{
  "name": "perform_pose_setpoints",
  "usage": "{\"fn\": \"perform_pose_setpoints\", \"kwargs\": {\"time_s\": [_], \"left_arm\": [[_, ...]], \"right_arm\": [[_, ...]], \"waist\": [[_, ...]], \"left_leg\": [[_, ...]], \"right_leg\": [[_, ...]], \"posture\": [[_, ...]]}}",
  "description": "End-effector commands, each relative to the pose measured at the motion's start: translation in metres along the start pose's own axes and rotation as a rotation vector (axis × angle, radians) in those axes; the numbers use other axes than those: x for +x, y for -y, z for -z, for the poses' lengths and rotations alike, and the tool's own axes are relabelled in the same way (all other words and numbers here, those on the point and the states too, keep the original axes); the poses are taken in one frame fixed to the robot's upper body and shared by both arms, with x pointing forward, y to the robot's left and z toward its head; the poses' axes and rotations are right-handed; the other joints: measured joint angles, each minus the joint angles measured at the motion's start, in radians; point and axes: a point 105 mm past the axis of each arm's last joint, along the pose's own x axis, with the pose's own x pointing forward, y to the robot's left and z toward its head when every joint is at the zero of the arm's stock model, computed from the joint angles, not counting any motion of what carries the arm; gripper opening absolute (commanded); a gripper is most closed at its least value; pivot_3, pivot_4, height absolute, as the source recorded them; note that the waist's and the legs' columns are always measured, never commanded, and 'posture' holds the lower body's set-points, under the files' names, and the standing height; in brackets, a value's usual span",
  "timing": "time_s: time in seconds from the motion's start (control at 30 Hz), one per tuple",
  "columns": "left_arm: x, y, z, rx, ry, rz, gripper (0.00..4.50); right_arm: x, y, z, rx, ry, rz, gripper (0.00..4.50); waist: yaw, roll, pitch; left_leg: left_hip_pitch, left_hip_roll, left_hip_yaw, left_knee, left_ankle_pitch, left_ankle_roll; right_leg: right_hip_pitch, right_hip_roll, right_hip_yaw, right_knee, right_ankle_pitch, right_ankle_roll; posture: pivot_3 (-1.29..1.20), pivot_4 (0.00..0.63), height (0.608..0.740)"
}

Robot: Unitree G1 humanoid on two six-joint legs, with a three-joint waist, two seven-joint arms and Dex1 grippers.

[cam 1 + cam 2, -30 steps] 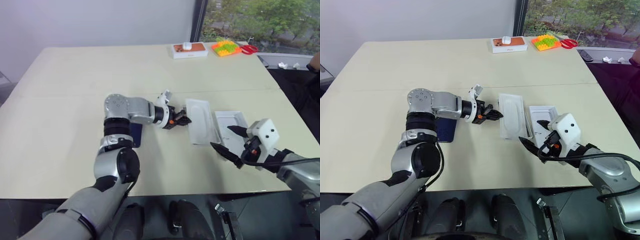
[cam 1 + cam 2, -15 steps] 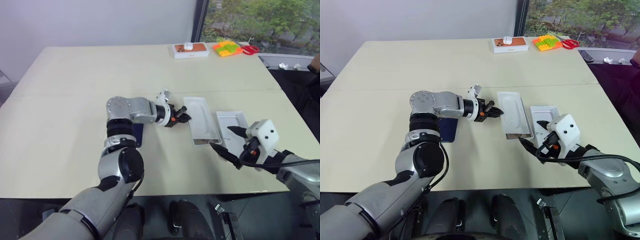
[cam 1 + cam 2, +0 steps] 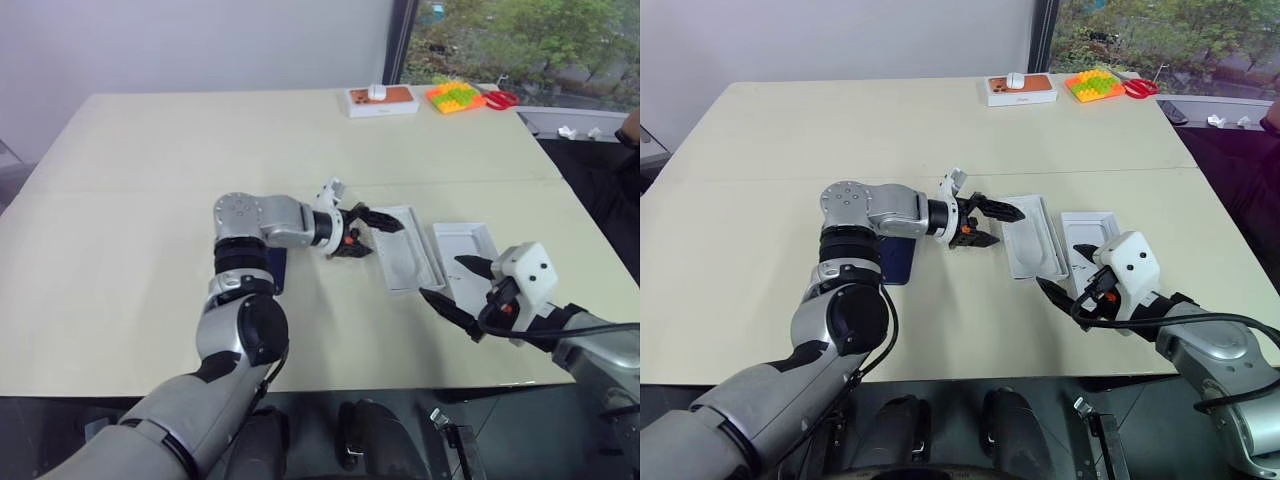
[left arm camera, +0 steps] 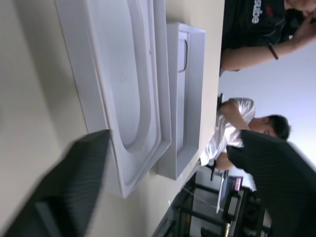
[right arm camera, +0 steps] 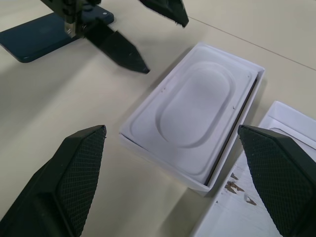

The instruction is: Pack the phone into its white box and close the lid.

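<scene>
Phone (image 3: 895,260) lies flat on bench (image 3: 760,160) at left, under the left arm. Left claw (image 3: 992,224) now spread wide, was pinched shut on the white box (image 3: 1035,247) edge; box released, flat, insert tray (image 5: 194,105) inside. Lid (image 3: 1090,238) just right. Right claw (image 3: 1060,272) wide, empty, near.

Glossy navy phone (image 5: 47,35), matt white cardboard box (image 5: 192,128), smooth matt tbl (image 3: 790,130).

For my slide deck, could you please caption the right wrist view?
Open right gripper faces the white box, phone beyond.
</scene>
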Motion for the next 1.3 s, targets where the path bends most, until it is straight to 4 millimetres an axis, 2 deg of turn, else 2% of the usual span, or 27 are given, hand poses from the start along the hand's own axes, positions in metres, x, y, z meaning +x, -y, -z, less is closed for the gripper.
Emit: {"fn": "perform_pose_setpoints", "kwargs": {"time_s": [0.03, 0.13, 0.2, 0.27, 0.37, 0.47, 0.6, 0.63, 0.73, 0.83, 0.93, 1.13, 1.3], "left_arm": [[-0.017, 0.001, -0.009, 0.064, 0.017, 0.000, 4.47], [-0.042, -0.018, -0.016, 0.122, 0.052, -0.060, 4.47], [-0.068, -0.029, -0.019, 0.207, 0.073, -0.079, 4.47], [-0.085, -0.032, -0.018, 0.240, 0.070, -0.059, 4.47], [-0.103, -0.032, -0.018, 0.296, 0.096, -0.037, 4.50], [-0.117, -0.033, -0.026, 0.392, 0.182, -0.052, 4.50], [-0.130, -0.027, -0.037, 0.652, 0.323, -0.034, 4.50], [-0.134, -0.028, -0.040, 0.766, 0.368, -0.054, 4.50], [-0.138, -0.023, -0.031, 1.125, 0.410, -0.042, 4.50], [-0.137, -0.024, -0.017, 1.297, 0.369, 0.024, 4.50], [-0.137, -0.030, -0.005, 1.357, 0.296, 0.091, 4.50], [-0.138, -0.032, 0.019, 1.367, 0.156, 0.234, 4.50], [-0.135, -0.047, 0.034, 1.383, 0.075, 0.221, 4.50]], "right_arm": [[-0.003, -0.001, -0.015, -0.043, 0.053, 0.007, 4.50], [-0.001, 0.003, -0.016, -0.058, 0.046, 0.025, 4.50], [0.004, 0.010, -0.014, -0.081, 0.026, 0.052, 4.50], [0.007, 0.014, -0.014, -0.091, 0.023, 0.059, 4.50], [0.014, 0.015, -0.016, -0.086, 0.028, 0.044, 3.62], [0.023, 0.019, -0.017, -0.096, 0.021, 0.046, 2.22], [0.039, 0.026, -0.018, -0.112, -0.006, 0.056, 0.25], [0.043, 0.027, -0.018, -0.123, -0.015, 0.059, 0.06], [0.056, 0.030, -0.016, -0.147, -0.054, 0.032, 0.06], [0.066, 0.030, -0.015, -0.165, -0.076, 0.004, 0.06], [0.076, 0.029, -0.016, -0.193, -0.085, -0.020, 0.06], [0.102, 0.028, -0.014, -0.231, -0.131, -0.038, 0.06], [0.122, 0.025, -0.011, -0.164, -0.172, -0.052, 0.06]], "waist": [[-0.002, 0.000, 0.000], [-0.014, 0.000, 0.000], [-0.023, 0.001, 0.000], [-0.026, 0.001, 0.000], [-0.013, 0.001, 0.000], [-0.013, 0.000, 0.000], [-0.014, 0.000, 0.000], [-0.014, 0.000, 0.000], [-0.020, 0.001, 0.000], [-0.019, 0.001, 0.000], [-0.019, 0.001, 0.000], [-0.023, 0.001, 0.000], [-0.023, 0.001, 0.000]], "left_leg": [[0.000, 0.000, 0.000, 0.000, 0.000, 0.000], [0.001, 0.000, 0.000, 0.000, 0.000, 0.000], [0.001, 0.001, 0.000, -0.001, 0.001, -0.003], [0.002, 0.003, -0.001, -0.001, 0.003, -0.022], [0.001, 0.002, -0.001, -0.001, 0.003, -0.025], [0.000, 0.001, -0.001, 0.001, 0.003, -0.024], [0.000, 0.001, -0.001, 0.001, 0.002, -0.023], [0.000, 0.001, -0.001, 0.001, 0.002, -0.023], [0.000, 0.001, 0.000, 0.001, 0.000, -0.020], [0.000, 0.002, 0.000, 0.001, -0.005, -0.010], [-0.001, 0.001, 0.001, 0.002, -0.008, -0.005], [-0.001, 0.002, 0.000, 0.003, -0.011, 0.001], [-0.001, 0.003, 0.000, 0.004, -0.013, 0.003]], "right_leg": [[0.000, 0.000, 0.000, 0.000, 0.000, 0.000], [0.000, 0.001, 0.001, 0.001, 0.000, 0.000], [0.000, 0.001, 0.001, 0.001, 0.000, 0.000], [-0.001, 0.001, 0.003, 0.003, 0.000, 0.000], [-0.001, 0.001, 0.000, 0.003, 0.000, 0.000], [-0.001, 0.000, 0.001, 0.002, 0.000, 0.001], [-0.001, -0.001, 0.001, 0.002, -0.001, 0.001], [-0.001, -0.001, 0.001, 0.002, -0.001, 0.001], [-0.001, 0.000, 0.002, 0.001, -0.001, 0.001], [-0.001, 0.000, 0.002, 0.001, -0.001, 0.001], [-0.001, 0.000, 0.002, 0.001, -0.001, 0.001], [-0.001, 0.001, 0.002, 0.001, -0.001, 0.001], [-0.001, 0.002, 0.002, 0.001, -0.001, 0.001]], "posture": [[0.00, 0.150, 0.740], [0.00, 0.150, 0.740], [0.00, 0.150, 0.740], [0.00, 0.150, 0.740], [0.00, 0.150, 0.740], [0.00, 0.150, 0.740], [0.00, 0.150, 0.740], [0.00, 0.150, 0.740], [0.00, 0.150, 0.740], [0.00, 0.150, 0.740], [0.00, 0.150, 0.740], [0.00, 0.150, 0.740], [0.00, 0.150, 0.740]]}}
